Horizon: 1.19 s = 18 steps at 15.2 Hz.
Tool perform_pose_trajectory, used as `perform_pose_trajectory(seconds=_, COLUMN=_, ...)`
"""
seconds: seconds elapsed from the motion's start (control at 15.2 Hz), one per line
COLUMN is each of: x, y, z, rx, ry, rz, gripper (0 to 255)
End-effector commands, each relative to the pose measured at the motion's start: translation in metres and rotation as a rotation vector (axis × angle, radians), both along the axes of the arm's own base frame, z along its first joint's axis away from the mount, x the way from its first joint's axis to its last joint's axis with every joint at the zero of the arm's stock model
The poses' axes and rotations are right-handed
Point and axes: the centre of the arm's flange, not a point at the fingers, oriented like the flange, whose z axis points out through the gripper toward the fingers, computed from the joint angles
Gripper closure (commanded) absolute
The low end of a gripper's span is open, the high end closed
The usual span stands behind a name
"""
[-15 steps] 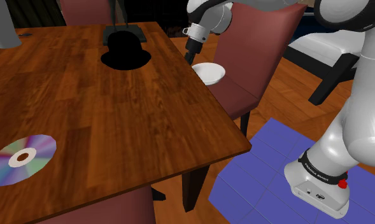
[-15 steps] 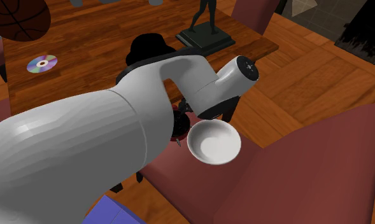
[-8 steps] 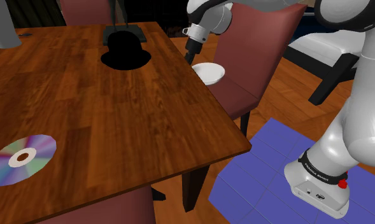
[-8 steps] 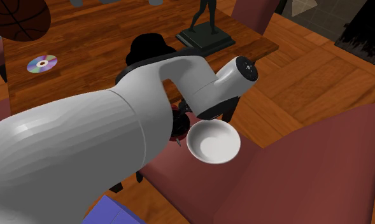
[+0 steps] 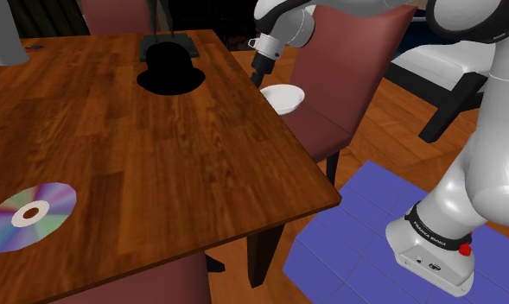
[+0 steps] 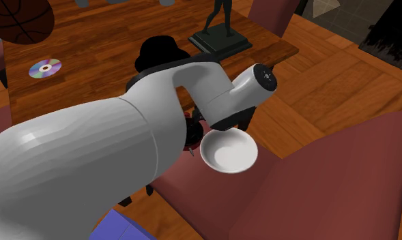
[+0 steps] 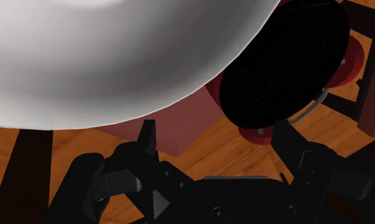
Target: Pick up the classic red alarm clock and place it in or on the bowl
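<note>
A white bowl (image 5: 283, 98) rests on the seat of a dark red chair (image 5: 334, 121) beside the table's edge. In the second exterior view the bowl (image 6: 228, 151) lies just below my white wrist. A sliver of the red alarm clock (image 6: 192, 132) shows behind the arm, next to the bowl. In the wrist view the clock (image 7: 283, 67) has a dark round face and a red body, and sits close beside the bowl's rim (image 7: 116, 63). My gripper (image 7: 216, 137) is open just above both, with nothing between its fingers. In the shoulder view the gripper (image 5: 257, 76) hangs at the bowl's table side.
The wooden table (image 5: 140, 164) carries a shiny disc (image 5: 29, 214), a black hat (image 5: 169, 67) and a dark statuette's base (image 6: 220, 39). A basketball (image 6: 18, 20) lies at the far end. A blue mat (image 5: 365, 233) lies under the stand. A white-cushioned seat (image 5: 442, 65) stands behind.
My wrist has edged slightly downward, and the bowl looks shifted by a hair. The fingers stay open.
</note>
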Motion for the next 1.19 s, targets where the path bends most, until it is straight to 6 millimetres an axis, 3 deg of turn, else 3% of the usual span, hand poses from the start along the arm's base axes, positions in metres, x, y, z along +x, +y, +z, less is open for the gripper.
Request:
perform_pose_trajectory(seconds=0.0, x=0.002, y=0.017, z=-0.037, rx=-0.008, ry=0.040, rz=-0.005, gripper=255)
perform_pose_trajectory(seconds=0.2, x=0.000, y=0.008, z=-0.040, rx=-0.008, ry=0.041, rz=-0.005, gripper=255)
perform_pose_trajectory(seconds=0.33, x=-0.003, y=0.017, z=-0.047, rx=-0.008, ry=0.041, rz=-0.005, gripper=255)
perform_pose_trajectory(seconds=0.4, x=-0.007, y=0.005, z=-0.048, rx=-0.008, ry=0.041, rz=-0.005, gripper=255)
perform_pose_trajectory(seconds=0.46, x=0.003, y=0.023, z=-0.032, rx=-0.008, ry=0.040, rz=-0.002, gripper=255)
perform_pose_trajectory(seconds=0.73, x=0.003, y=0.023, z=-0.011, rx=-0.008, ry=0.040, rz=-0.002, gripper=255)
perform_pose_trajectory(seconds=0.79, x=0.005, y=0.014, z=-0.011, rx=-0.014, ry=0.023, rz=-0.018, gripper=255)
perform_pose_trajectory(seconds=0.86, x=0.005, y=0.014, z=-0.011, rx=-0.014, ry=0.023, rz=-0.018, gripper=0)
perform_pose_trajectory(seconds=1.12, x=-0.005, y=0.065, z=-0.001, rx=-0.019, ry=-0.009, rz=0.055, gripper=0)
